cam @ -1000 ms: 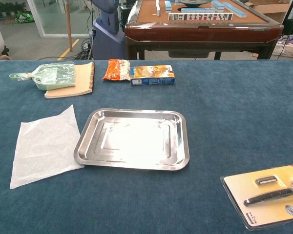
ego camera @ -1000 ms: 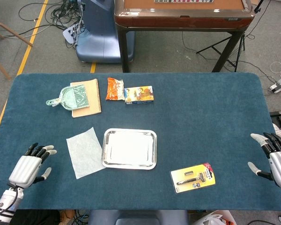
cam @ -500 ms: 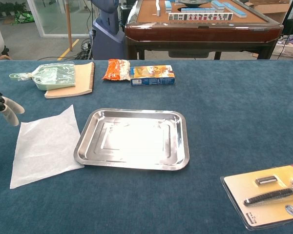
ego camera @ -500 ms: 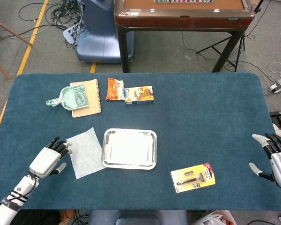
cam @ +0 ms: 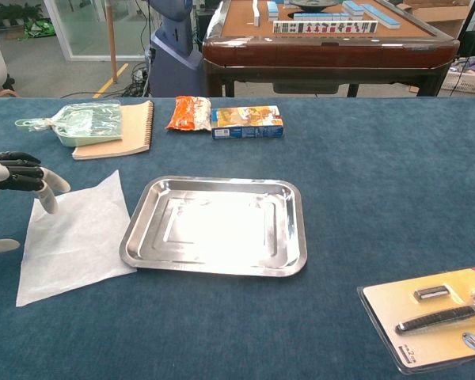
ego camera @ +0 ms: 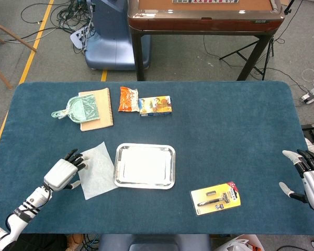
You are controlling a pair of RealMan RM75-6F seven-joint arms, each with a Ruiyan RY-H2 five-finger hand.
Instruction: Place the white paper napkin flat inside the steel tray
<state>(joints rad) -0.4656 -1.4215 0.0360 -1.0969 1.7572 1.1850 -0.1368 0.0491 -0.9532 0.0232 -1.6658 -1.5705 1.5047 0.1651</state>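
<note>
Left hand (ego camera: 63, 173) spread, fingertips at left edge of white paper napkin (ego camera: 98, 169) lying flat on counter just left of steel tray (ego camera: 144, 166), lower-centre frame; advisable to pinch near edge gently, lift without creasing; right hand (ego camera: 310, 177) spread, idle.

Right robot hand (ego camera: 310, 177) cropped by frame edge.

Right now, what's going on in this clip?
The robot's left hand is at the left edge of the white paper napkin, fingers spread and holding nothing. The napkin lies flat on the blue table, just left of the rectangular steel tray, which has nothing in it. The right hand is open at the table's far right edge.
</note>
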